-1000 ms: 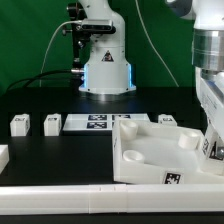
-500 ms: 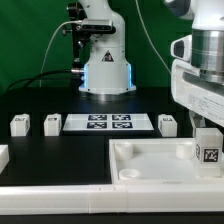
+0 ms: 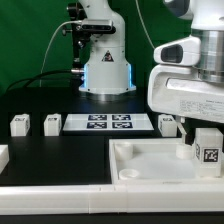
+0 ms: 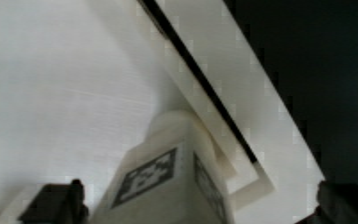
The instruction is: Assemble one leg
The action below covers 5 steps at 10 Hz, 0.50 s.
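Nearby, three loose legs (image 3: pixel 21 124) flank the marker board (image 3: pixel 108 122).

- The exterior view is bright and even, and the big white plastic tray (image 3: pixel 150 160) almost glows against the flat black table (image 3: pixel 60 150).
- The wrist view is soft and blurry, with dim grey shadows.
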Tool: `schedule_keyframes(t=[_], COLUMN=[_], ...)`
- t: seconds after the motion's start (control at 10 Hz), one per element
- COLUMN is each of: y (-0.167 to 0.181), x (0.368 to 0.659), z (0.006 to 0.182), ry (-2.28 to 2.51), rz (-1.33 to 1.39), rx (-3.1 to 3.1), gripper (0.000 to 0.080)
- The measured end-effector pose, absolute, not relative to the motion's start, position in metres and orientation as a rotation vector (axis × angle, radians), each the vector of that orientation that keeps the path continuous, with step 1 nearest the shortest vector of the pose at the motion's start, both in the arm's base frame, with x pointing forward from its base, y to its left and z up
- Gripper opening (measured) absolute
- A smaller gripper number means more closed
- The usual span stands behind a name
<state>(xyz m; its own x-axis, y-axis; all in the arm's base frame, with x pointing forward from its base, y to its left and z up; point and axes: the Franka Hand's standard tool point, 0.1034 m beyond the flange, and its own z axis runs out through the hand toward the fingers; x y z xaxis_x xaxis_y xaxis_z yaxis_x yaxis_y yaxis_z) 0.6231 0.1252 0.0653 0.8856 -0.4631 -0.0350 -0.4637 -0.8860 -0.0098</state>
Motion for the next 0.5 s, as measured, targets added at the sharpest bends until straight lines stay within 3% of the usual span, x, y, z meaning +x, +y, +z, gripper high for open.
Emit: schedule_keyframes(t=[0.5], y=[0.1173], x=[0.6251], z=[0.0657], ry=[-0.024], rz=[0.038], rx=[-3.127], gripper=[0.0648])
